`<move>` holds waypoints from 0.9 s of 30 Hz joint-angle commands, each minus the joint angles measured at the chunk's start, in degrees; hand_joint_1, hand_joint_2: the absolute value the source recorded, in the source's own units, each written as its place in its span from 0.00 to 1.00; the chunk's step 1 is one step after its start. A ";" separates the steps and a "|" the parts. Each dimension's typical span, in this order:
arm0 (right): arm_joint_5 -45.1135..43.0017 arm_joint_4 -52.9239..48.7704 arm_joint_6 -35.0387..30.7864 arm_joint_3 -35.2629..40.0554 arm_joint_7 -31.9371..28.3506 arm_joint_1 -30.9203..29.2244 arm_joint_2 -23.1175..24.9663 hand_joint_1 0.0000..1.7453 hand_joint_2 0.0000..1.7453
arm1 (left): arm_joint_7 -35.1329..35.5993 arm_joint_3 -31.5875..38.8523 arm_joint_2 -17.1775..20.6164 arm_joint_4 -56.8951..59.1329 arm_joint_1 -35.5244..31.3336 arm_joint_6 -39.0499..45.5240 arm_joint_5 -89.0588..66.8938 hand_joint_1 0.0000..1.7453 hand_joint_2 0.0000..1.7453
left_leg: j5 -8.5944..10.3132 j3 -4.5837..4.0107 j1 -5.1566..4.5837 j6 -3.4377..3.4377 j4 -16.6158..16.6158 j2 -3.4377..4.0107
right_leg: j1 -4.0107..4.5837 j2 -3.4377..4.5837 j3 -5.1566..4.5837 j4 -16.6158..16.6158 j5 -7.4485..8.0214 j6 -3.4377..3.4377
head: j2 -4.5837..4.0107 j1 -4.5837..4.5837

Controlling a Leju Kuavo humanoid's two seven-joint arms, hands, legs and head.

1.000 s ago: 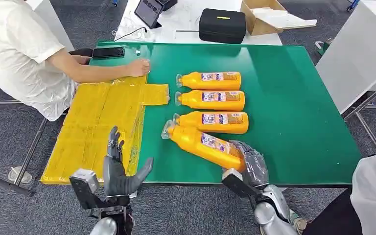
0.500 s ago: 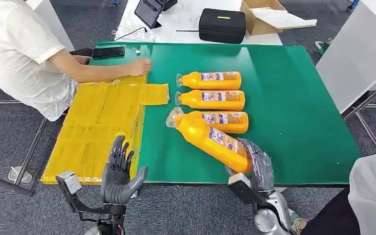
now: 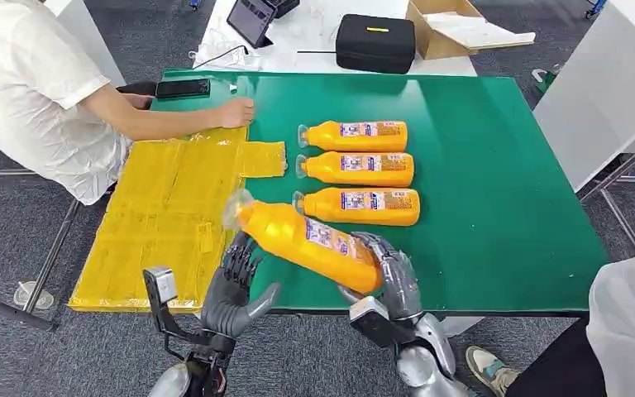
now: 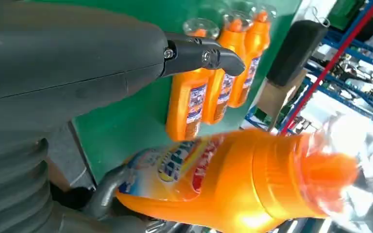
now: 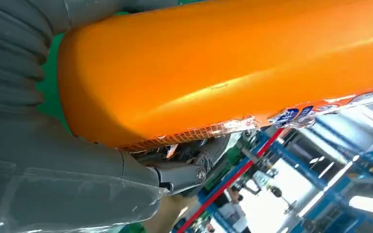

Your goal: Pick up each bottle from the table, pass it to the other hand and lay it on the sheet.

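My right hand [image 3: 387,273] grips the base of an orange bottle [image 3: 306,236] and holds it tilted above the green table [image 3: 496,207], its clear cap toward the left. The same orange bottle [image 5: 233,63] fills my right wrist view, and in the left wrist view this orange bottle [image 4: 233,179] hangs close in front of the camera. My left hand [image 3: 236,285] is open with fingers spread, just below the bottle's neck, not holding it. Three more orange bottles [image 3: 355,169] lie side by side on the table. The yellow sheet [image 3: 165,219] covers the table's left part.
A person [image 3: 33,91] at the far left presses a hand [image 3: 236,113] on the sheet's far edge. A phone [image 3: 182,88] lies by the table's far left corner. Behind stand a black case [image 3: 374,41], a tablet [image 3: 250,20] and a cardboard box [image 3: 451,29].
My right hand has lifted the bottle off the table and carried it left toward the sheet. My left hand has moved right and down, close under the bottle's neck.
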 commanded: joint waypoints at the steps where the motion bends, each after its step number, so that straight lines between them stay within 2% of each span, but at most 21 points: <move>1: -0.96 6.93 0.80 5.80 -0.30 -4.48 1.24 1.00 1.00 | -0.11 0.99 -0.43 5.61 -4.48 -0.25 -0.48 0.00 1.00 | -0.07 0.30 -0.02 0.04 -0.07 0.11 | 0.01 0.03 0.26 -0.05 -0.06 -0.11 | 0.00 -0.02; 8: -2.57 11.92 1.32 6.59 -0.89 -6.14 2.04 1.00 1.00 | 0.22 1.42 -0.17 1.82 -4.05 -6.54 3.39 0.00 1.00 | -0.05 0.14 0.01 0.03 -0.04 0.13 | 0.03 0.08 0.11 -0.06 0.00 -0.07 | 0.02 -0.02; 18: -2.62 13.94 2.56 8.11 -1.76 -7.08 3.16 1.00 1.00 | -0.47 0.84 -0.43 1.93 -4.61 -9.69 4.21 0.00 1.00 | -0.11 0.28 -0.03 0.04 -0.05 0.17 | 0.01 0.09 0.22 -0.02 -0.07 -0.11 | 0.00 0.00; 21: -2.66 14.51 2.64 8.82 -2.12 -7.32 3.59 1.00 1.00 | -0.58 0.59 -0.59 2.66 -5.01 -9.66 4.09 0.00 1.00 | -0.02 0.04 0.01 0.02 -0.03 0.06 | 0.03 0.02 0.02 -0.03 0.00 -0.06 | 0.00 0.00; 22: -2.60 14.48 2.72 9.24 -2.31 -7.40 3.76 1.00 1.00 | -0.62 0.56 -0.67 3.10 -5.18 -9.45 4.01 0.30 1.00 | -0.08 0.21 -0.01 0.04 -0.04 0.11 | 0.02 0.03 0.17 -0.03 -0.06 -0.09 | 0.00 -0.02; 23: -2.60 14.37 2.72 9.48 -2.33 -7.41 3.87 1.00 1.00 | -0.63 0.53 -0.70 3.49 -5.34 -9.40 4.02 0.30 1.00 | -0.12 0.31 -0.01 0.04 -0.03 0.14 | 0.04 0.05 0.25 -0.02 -0.09 -0.12 | 0.00 -0.02; 24: -2.60 14.37 2.72 9.48 -2.33 -7.41 3.87 1.00 1.00 | -0.63 0.53 -0.70 3.49 -5.34 -9.40 4.02 0.30 1.00 | -0.01 0.03 0.00 0.02 -0.03 0.05 | 0.02 0.00 0.00 -0.03 -0.01 -0.05 | 0.00 0.00; 25: -2.53 14.04 2.71 10.02 -2.43 -7.51 3.77 1.00 1.00 | -0.78 0.67 -0.88 4.17 -5.59 -8.32 3.53 0.61 1.00 | -0.07 0.21 -0.02 0.04 -0.04 0.07 | 0.02 -0.01 0.16 -0.02 -0.06 -0.09 | 0.00 0.00; 26: -2.49 13.67 2.62 10.62 -2.40 -7.59 3.73 1.00 1.00 | -1.15 0.67 -0.99 4.66 -5.90 -7.14 2.77 0.55 1.00 | -0.05 0.15 0.00 0.04 -0.05 0.06 | 0.02 -0.01 0.12 -0.04 -0.04 -0.07 | 0.00 0.00; 27: -2.50 13.24 2.49 11.20 -2.32 -7.61 3.68 1.00 1.00 | -1.21 0.63 -1.15 5.26 -6.20 -6.60 2.56 0.30 1.00 | -0.01 0.04 0.00 0.02 -0.04 0.05 | 0.02 0.01 0.01 -0.04 -0.01 -0.05 | 0.00 -0.02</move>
